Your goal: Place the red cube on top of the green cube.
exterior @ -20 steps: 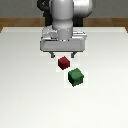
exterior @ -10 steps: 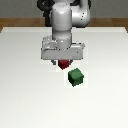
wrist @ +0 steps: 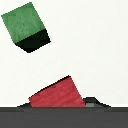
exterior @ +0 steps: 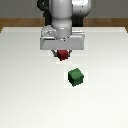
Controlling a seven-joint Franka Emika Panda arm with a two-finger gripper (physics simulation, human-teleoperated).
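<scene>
Arm has risen over the last second; gripper (exterior: 62, 51) now sits right over the red cube (exterior: 62, 55), fingers closed on it. Red cube is held, off the table. Green cube (exterior: 76, 76) stands near, apart, toward the tabletop (exterior: 25, 95) centre; nothing else around, nothing in the way

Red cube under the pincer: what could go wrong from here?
1. The red cube sits skewed to the pincer in the wrist view, so closing could twist it or catch corners instead of flat faces.
2. The green cube is also rotated on the table; mismatched yaw could leave the stack overhanging.
3. The pincer body hides all but the tips of the fingers, so their full fit around the cube cannot be confirmed.
</scene>
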